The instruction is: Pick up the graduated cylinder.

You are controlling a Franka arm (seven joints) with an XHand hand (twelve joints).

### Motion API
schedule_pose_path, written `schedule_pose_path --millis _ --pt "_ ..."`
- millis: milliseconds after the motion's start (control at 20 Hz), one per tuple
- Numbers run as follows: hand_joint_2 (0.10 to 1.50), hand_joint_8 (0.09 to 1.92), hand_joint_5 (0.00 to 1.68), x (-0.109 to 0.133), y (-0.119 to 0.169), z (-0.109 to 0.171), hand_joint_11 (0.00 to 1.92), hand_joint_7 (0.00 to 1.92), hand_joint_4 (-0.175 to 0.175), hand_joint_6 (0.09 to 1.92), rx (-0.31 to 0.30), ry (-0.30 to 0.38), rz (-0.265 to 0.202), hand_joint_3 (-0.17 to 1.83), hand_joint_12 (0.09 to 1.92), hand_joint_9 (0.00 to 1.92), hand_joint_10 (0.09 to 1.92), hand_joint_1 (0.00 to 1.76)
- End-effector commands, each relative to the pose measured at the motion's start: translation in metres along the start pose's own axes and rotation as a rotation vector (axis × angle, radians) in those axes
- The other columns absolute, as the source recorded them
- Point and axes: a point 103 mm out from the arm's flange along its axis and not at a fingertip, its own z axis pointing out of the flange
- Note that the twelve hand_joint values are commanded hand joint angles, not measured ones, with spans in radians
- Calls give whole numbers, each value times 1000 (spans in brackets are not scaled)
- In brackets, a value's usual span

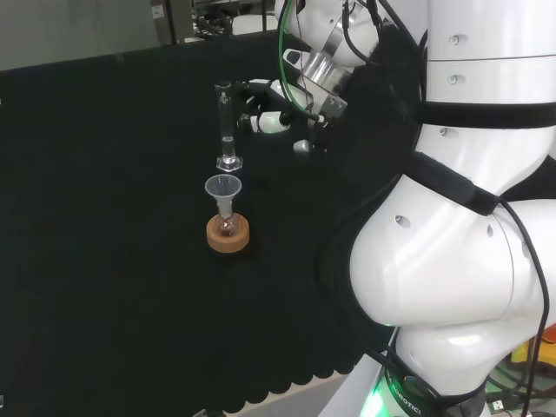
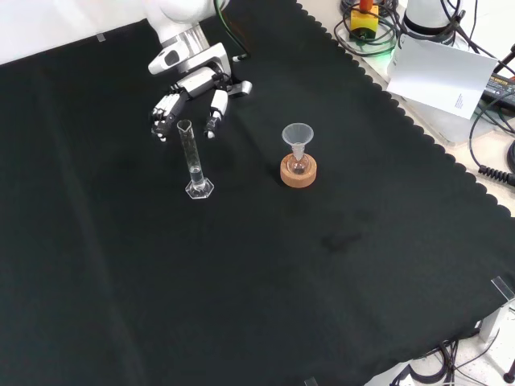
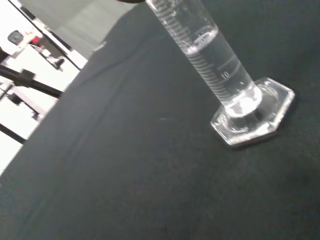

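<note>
Hand (image 2: 193, 92) w/ fingers spread wide, just behind upright graduated cylinder (image 2: 194, 165) in front view, not touching; some clear liquid inside.

Graduated cylinder (image 2: 194, 163) stands upright on its hexagonal base on the black cloth (image 2: 265, 273). The hand (image 2: 190, 100), fingers relaxed and apart, hovers just beyond its top, not gripping it. To the right, a funnel (image 2: 297, 137) sits in a flask on a cork ring (image 2: 298, 171).

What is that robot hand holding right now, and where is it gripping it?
Nothing yet. The hand hovers with relaxed fingers just behind the graduated cylinder, which stands free on its base.
</note>
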Motion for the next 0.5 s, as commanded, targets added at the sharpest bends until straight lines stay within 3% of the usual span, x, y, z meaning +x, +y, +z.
schedule_pose_path --millis 50,500 --pt "1006 625 433 1 5 6 267 311 -39 87 -4 87 -62 -175 1338 496 587 905" --pt "962 625 478 8 10 22 331 360 -37 87 -28 146 -102 -175 1320 562 574 856"
